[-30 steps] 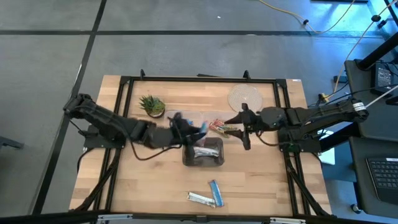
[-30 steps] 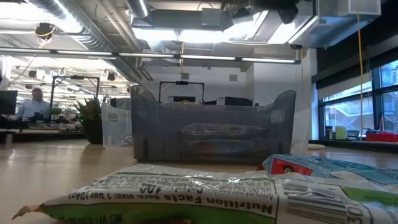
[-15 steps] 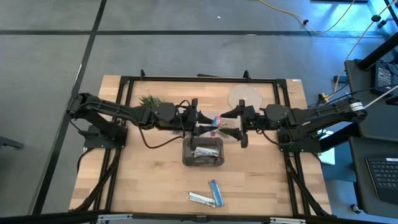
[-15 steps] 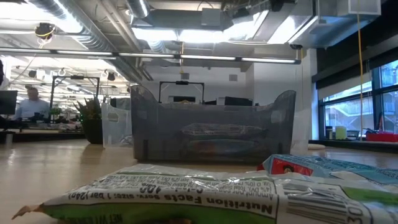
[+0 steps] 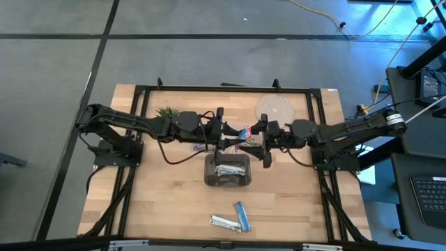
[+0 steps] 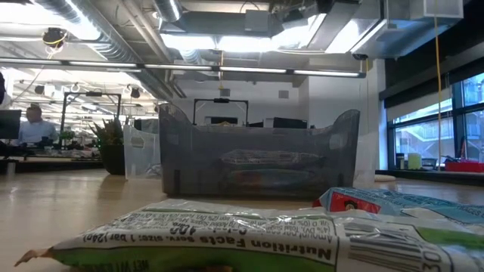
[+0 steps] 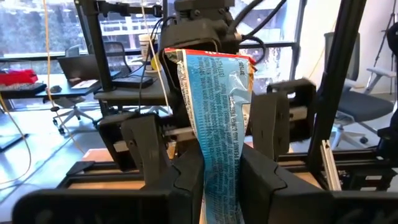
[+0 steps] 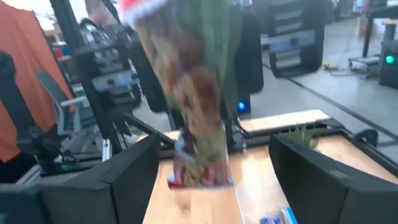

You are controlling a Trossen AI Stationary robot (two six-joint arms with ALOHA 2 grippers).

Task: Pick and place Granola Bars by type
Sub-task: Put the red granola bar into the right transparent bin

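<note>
A blue and red granola bar (image 5: 242,134) hangs in the air over the middle of the table, just beyond the grey bin (image 5: 227,183). My left gripper (image 5: 224,134) is shut on its left end. The bar (image 7: 214,93) reaches out level toward my right gripper (image 5: 263,142). That gripper is open, and its fingers (image 7: 144,143) stand either side of the bar's far end without touching. In the right wrist view the bar (image 8: 193,106) shows its multicoloured face. Both grippers are out of the low view. My left gripper pinches the bar's near end (image 7: 219,167) between its two fingers. The fingers come level from the table's left and lie along the bar. The bar is lifted clear and sticks straight out beyond the fingertips toward the table's right.
The bin (image 6: 257,162) holds silver-white bars (image 5: 228,169). Two more bars (image 5: 231,222) lie near the front edge, close before the low camera (image 6: 227,234). A small potted plant (image 5: 166,112) stands at the far left and a round woven coaster (image 5: 274,107) lies at the far right.
My left gripper has swung from over the bin toward the table's far edge and rolled, carrying the bar's end with it. It now points level at my right gripper. My right gripper has shifted a little toward the table's left.
</note>
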